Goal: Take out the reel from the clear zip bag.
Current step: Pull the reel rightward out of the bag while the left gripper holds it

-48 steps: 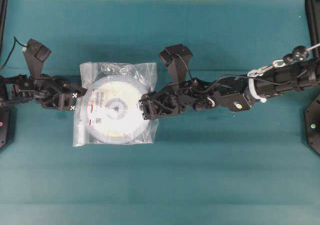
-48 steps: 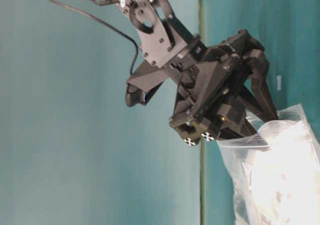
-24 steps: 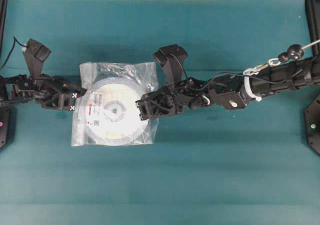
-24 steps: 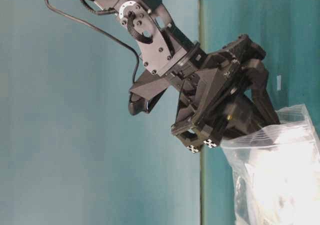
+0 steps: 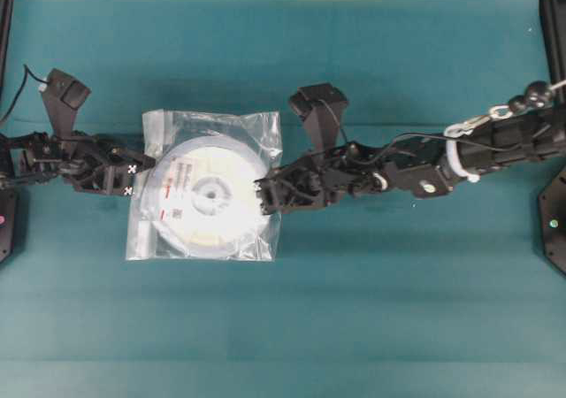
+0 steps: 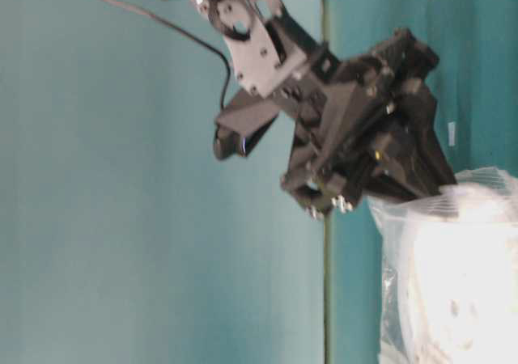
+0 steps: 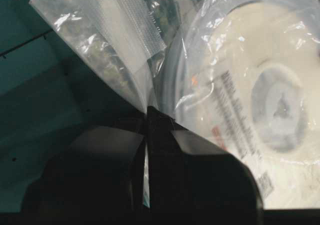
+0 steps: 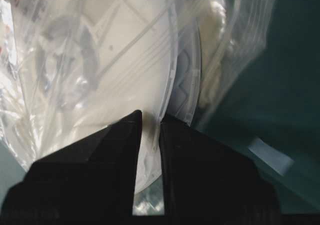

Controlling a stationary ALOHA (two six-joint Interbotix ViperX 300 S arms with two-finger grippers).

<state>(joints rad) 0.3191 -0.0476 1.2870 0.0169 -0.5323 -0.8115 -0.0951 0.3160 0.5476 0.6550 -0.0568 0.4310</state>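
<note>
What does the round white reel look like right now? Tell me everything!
The reel is a flat, round, whitish plastic disc with a grey hub and a white label with red marks. It lies flat on the teal table, inside the clear zip bag. The right gripper pinches its rim between the fingers; the left gripper pinches only bag.

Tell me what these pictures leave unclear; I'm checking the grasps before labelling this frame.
- Right gripper: right wrist view shows the reel rim between near-closed fingers, but whether bag film is pinched too cannot be told.
- Clear zip bag: whether its mouth is open is lost in glare.
- Reel label text: too small overhead, blurred in the left wrist view.
- Table-level view: motion blur, bag cut off.
</note>
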